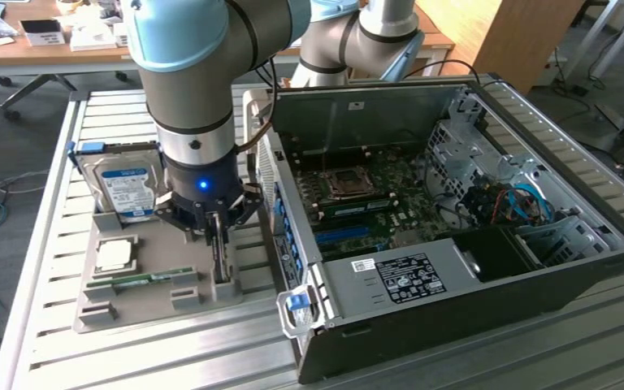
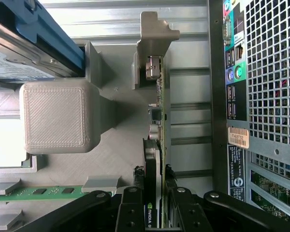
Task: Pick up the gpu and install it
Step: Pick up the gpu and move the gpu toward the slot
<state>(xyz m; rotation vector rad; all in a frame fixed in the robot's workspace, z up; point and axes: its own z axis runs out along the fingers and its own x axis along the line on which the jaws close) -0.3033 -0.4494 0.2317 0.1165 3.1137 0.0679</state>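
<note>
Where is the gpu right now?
The gpu stands on edge in the grey holder tray on the exterior view's left, clamped by the gripper, right beside the open computer case.

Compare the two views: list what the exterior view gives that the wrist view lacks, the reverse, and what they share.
Exterior view's own: the arm, and inside the open case the motherboard and power supply.
Wrist view's own: the rear port panel, a barcode sticker, and the fingers pressed against both faces of the gpu.
Shared: the gripper shut on the gpu standing on edge in the tray, the hard drive and the RAM stick.
</note>
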